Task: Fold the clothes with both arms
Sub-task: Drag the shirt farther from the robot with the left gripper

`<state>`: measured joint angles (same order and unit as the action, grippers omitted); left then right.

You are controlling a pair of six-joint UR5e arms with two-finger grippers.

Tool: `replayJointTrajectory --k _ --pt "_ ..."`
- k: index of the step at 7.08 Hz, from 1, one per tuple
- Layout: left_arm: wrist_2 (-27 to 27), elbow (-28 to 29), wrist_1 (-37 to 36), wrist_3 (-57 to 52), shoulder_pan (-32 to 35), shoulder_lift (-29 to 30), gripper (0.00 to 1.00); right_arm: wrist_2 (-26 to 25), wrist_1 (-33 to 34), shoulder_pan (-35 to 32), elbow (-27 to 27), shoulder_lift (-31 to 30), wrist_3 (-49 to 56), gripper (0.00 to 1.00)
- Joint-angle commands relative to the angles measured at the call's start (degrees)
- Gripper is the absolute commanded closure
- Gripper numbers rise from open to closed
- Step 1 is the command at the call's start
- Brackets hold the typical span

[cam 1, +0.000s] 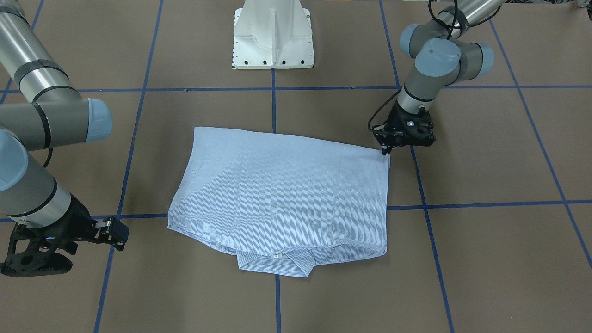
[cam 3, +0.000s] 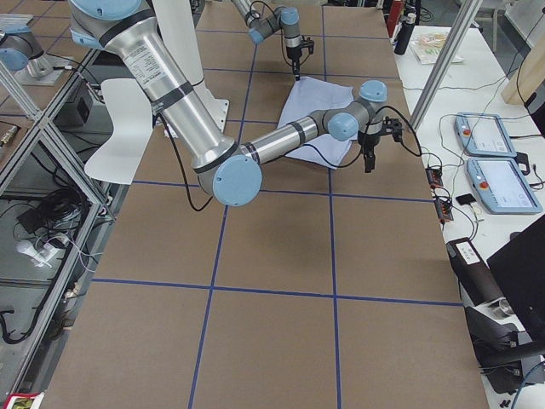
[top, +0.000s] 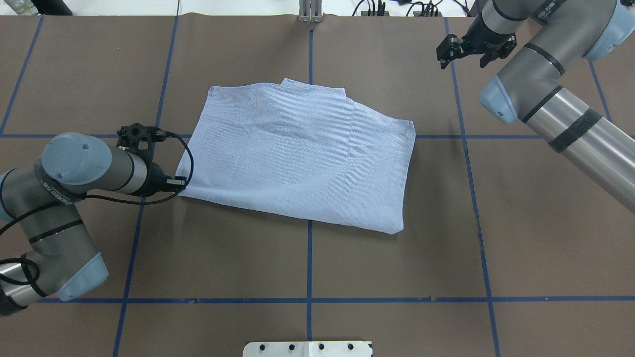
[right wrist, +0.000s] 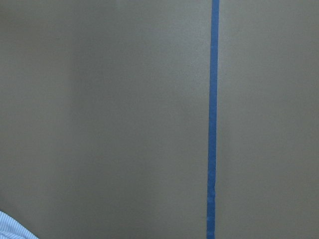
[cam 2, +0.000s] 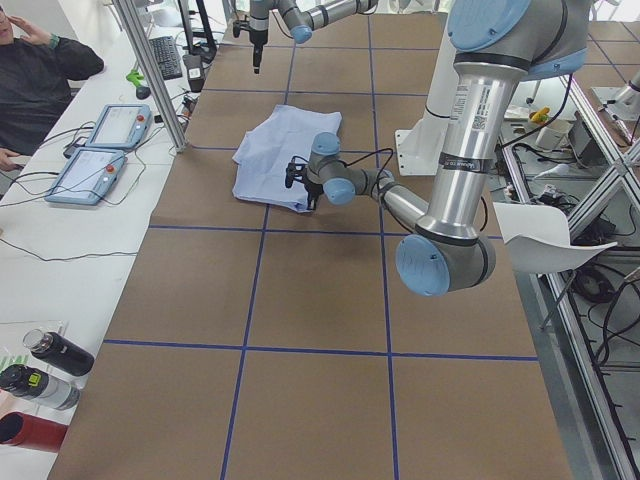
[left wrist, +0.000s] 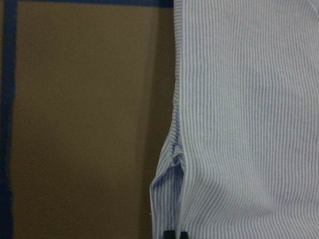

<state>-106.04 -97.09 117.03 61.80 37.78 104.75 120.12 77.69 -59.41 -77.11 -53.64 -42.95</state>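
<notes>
Exterior front-facing view showed the left gripper (cam 1: pixel 385 150) with its black fingers drawn into a narrow point, pressed onto the upper right corner of the light blue-and-white finely striped button-up shirt (cam 1: pixel 277 194). It appeared to nip that corner, though the cloth between the pads was too small to confirm. In the left wrist view a dark fingertip (left wrist: pixel 174 235) sat at the bottom edge, right on the layered hem. The right gripper (top: pixel 464 55) hung spread wide and empty at the upper right of the overhead view, well apart from the garment.

The shirt lay folded into a rough rectangle in the middle of the brown paper-covered table (cam 1: pixel 485 152), which was crossed by blue tape lines (cam 1: pixel 462 204). Its collar (cam 1: pixel 277 267) poked out at the lower edge.

Thin cotton like this would probably be light, limp and prone to sag or slide over itself. It likely wanted pinching at the corners, through all layers, with both corners of one edge lifted together.
</notes>
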Motion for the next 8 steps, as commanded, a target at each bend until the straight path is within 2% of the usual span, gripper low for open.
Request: replayJointTrajectory --k 1,2,3,4,5,6,7,8 --pt "0.0 15.3 -0.1 -8.4 8.4 10.7 1.00 0.0 0.0 0.1 0.0 0.1 0.0 0.00" --pt "1.4 24.8 1.9 -10.5 11.5 16.2 1.00 0.0 0.0 0.1 0.1 0.2 0.0 0.00" --pt "4.3 36.3 4.3 -14.3 14.5 24.0 1.00 0.1 0.0 0.1 0.1 0.4 0.0 0.00" --pt "4.8 48.8 7.9 -15.5 16.2 31.8 1.00 0.2 0.0 0.1 -0.1 0.4 0.0 0.00" --pt "5.9 52.1 11.1 -15.2 16.3 33.7 1.00 0.3 0.0 0.1 -0.1 0.4 0.0 0.00" --pt "5.4 51.9 12.7 -15.3 17.1 33.8 0.24 0.3 0.3 0.2 0.0 0.6 -0.1 0.00" --pt "2.0 49.6 13.5 -15.5 18.3 33.6 0.00 0.1 0.6 1.0 -0.1 1.4 -3.4 0.00" --pt "-4.1 46.6 13.1 -16.1 20.3 32.1 0.00 -0.8 0.6 3.2 -0.1 2.9 -8.7 0.00"
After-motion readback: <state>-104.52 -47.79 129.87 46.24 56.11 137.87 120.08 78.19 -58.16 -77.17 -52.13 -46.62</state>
